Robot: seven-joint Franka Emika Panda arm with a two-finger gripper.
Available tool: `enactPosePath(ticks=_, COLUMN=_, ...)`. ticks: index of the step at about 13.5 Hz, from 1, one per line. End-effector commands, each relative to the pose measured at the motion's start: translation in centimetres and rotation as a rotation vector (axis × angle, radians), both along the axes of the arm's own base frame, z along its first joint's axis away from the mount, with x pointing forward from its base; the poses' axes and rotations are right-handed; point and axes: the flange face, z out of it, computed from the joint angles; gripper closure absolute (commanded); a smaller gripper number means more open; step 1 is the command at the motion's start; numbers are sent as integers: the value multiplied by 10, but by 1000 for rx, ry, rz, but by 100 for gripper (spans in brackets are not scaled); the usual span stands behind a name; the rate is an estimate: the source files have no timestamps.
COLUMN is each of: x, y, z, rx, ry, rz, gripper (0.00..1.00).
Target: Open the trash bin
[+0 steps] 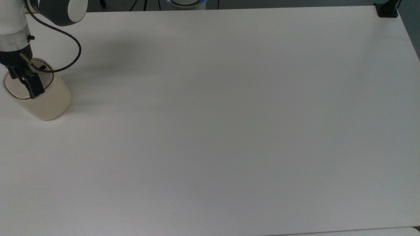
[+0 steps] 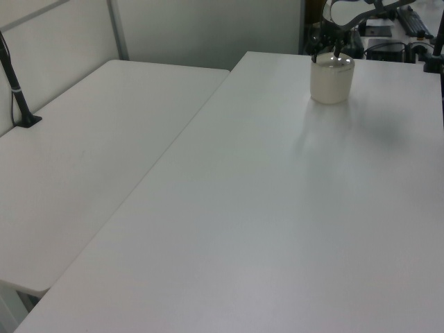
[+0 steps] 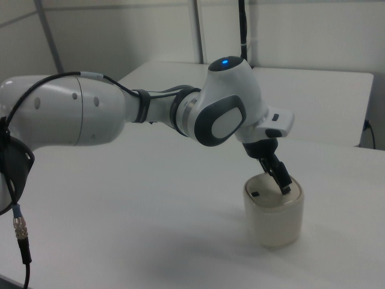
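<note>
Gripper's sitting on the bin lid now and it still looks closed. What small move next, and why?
Probably press a little further down. The gripper tip rests on the trash bin lid near its rim, opposite the small black latch, and the lid still lies flat and closed. If it stays shut, I'd shift the tip toward the latch.

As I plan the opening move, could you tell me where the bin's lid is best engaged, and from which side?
Probably from straight above, at the lid edge opposite the small black latch. The bin stands upright with its flat lid closed on top, and the gripper is already on that rim, at the right view's right.
</note>
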Motion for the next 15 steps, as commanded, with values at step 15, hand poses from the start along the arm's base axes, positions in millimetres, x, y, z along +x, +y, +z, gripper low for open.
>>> enactPosePath(ticks=15, x=48, y=120, z=-11, rx=5, ry=39, rz=335, gripper=0)
